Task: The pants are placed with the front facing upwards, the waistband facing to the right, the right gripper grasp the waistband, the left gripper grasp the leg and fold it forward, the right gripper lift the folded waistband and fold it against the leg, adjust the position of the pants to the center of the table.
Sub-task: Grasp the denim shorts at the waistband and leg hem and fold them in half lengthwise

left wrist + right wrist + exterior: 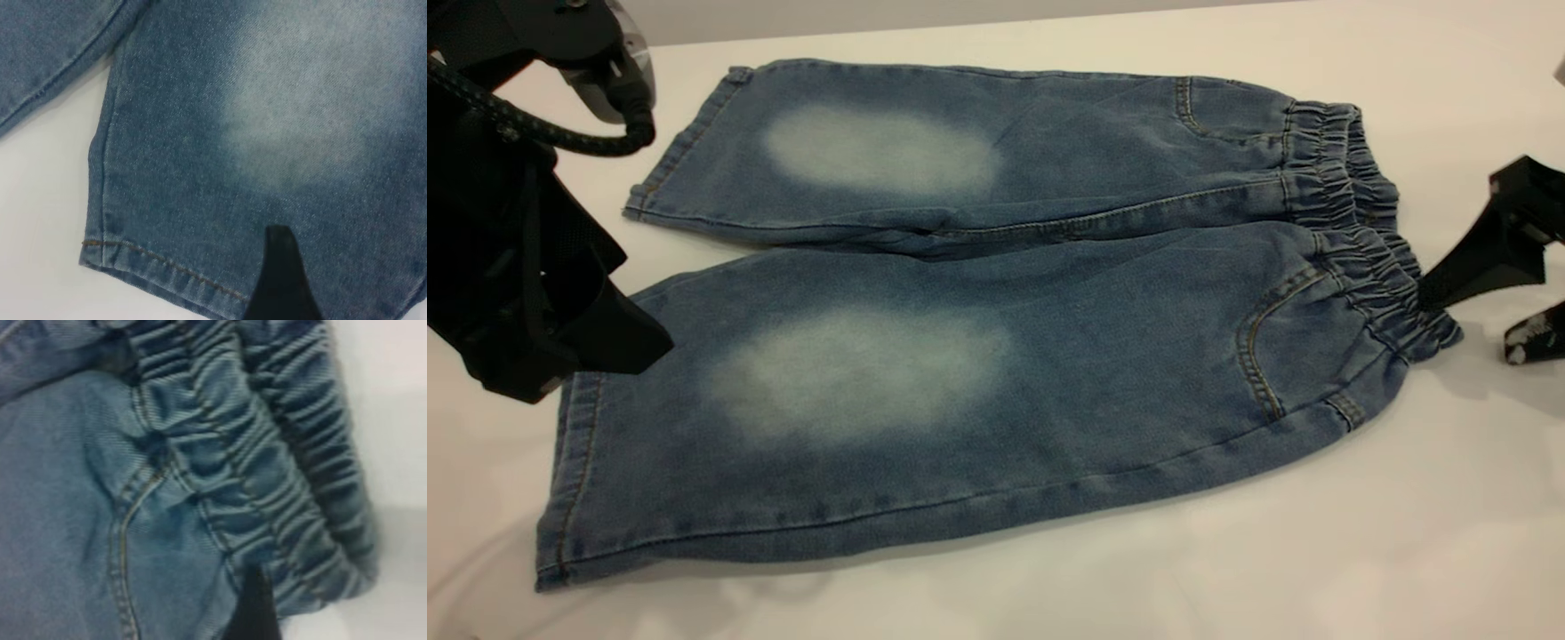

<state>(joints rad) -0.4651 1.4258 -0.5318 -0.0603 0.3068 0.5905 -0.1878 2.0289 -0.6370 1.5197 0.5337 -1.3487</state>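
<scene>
— Item one, your pants [996, 320]?
— Flat on the table [1405, 551], waistband [1360, 231] toward its right edge.
— Your grippers?
— Left gripper [618, 333] at the leg [854, 400] hem, right gripper [1449, 289] at the waistband; finger state of the left unclear, the right open.

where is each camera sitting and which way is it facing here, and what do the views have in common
Exterior view: outside the rig, looking down on the pants spread flat on the table; left claw at the near leg's hem, right claw at the waistband.
Left wrist view: on the left arm, facing down at the leg and hem; one black fingertip shows.
Right wrist view: on the right arm, close on the waistband; a dark fingertip shows.
Shared: all three see the pants.
</scene>
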